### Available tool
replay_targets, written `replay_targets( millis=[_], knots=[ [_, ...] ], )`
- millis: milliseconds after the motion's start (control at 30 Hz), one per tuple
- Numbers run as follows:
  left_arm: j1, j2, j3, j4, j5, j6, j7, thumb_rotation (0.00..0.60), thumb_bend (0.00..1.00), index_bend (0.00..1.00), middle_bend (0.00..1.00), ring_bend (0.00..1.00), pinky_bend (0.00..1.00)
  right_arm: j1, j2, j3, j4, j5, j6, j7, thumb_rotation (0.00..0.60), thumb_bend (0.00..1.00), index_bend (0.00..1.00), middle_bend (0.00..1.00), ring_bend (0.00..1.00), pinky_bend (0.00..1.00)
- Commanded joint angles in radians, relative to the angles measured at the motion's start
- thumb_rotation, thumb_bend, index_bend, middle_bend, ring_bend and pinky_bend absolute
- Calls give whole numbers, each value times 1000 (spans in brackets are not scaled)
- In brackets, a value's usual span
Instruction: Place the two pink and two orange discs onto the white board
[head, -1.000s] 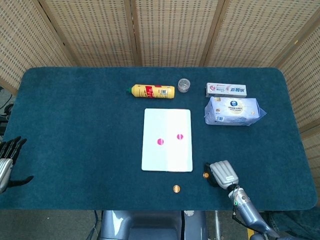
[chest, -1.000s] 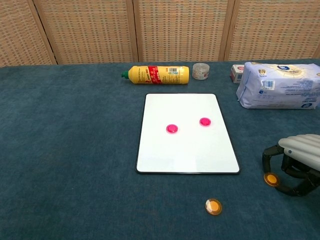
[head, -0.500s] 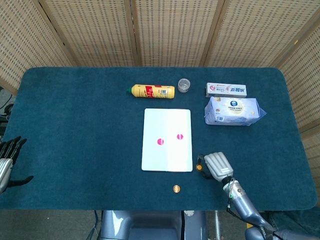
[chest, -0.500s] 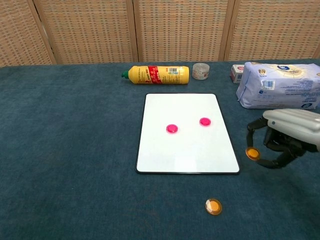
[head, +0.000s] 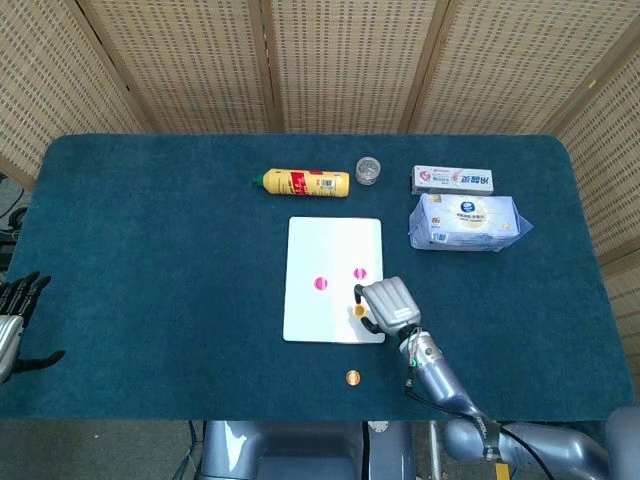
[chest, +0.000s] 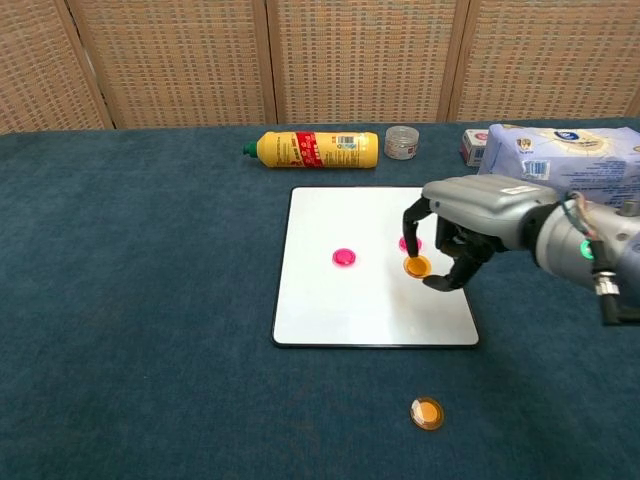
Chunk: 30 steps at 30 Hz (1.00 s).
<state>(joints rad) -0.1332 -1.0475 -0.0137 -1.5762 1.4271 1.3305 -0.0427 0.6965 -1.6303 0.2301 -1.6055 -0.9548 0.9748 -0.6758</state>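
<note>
The right hand (chest: 455, 235) had swung in from the near right part of the worktop (head: 150, 230), where a second ago it was just picking an orange disc up off the cloth. Now it hung over the white board (chest: 350, 310), above the board's right half, with that orange disc (chest: 416, 266) pinched between thumb and a fingertip. From the chest view the disc looked to be a little above the board's surface, not yet lying on it, though I could not be sure of the gap.

Both pink discs were already on the board: one (chest: 344, 257) near its middle, the other (chest: 408, 243) toward the right, partly hidden behind the hand's fingers. The second orange disc (chest: 427, 412) lay on the cloth between the board and the near edge of the worktop, untouched.

The left hand (head: 15, 320) sat idle at the left edge of the worktop, fingers apart and holding nothing.

By my reckoning the carry was about done, and what remained for this disc was to lower it and let go. After that, one orange disc would be left to fetch, so the task stood a little past halfway.
</note>
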Motion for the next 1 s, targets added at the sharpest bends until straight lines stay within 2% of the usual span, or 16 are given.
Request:
replay_targets(
  millis=[33,167,333,633,767,1000],
  knots=[
    [-1,2,0,2,-1,-3,-5,600,0,0,0,0,0,78,-74,32,49,115,11,-104,600,363,539,933,934,1000],
    [-3,5,-2,4,-4,-8,-16,600,0,0,0,0,0,106,-100,26,87,178,30,-146,600,363,533,933,935,1000],
    [-6,5,-2,9,-6,-14,-20,600,0,0,0,0,0,120,-102,12,100,200,45,-156,600,363,398,930,935,1000],
    [-3,6,0,3,1,-7,-17,600,0,0,0,0,0,102,-44,-20,35,180,81,-132,600,363,378,930,935,1000],
    [3,9,4,-1,16,10,-20,600,0,0,0,0,0,66,11,-50,-48,151,95,-82,600,363,379,930,935,1000],
    [9,11,10,-2,32,23,-25,600,0,0,0,0,0,-8,122,-161,-165,14,106,4,600,363,378,930,934,1000]
  ],
)
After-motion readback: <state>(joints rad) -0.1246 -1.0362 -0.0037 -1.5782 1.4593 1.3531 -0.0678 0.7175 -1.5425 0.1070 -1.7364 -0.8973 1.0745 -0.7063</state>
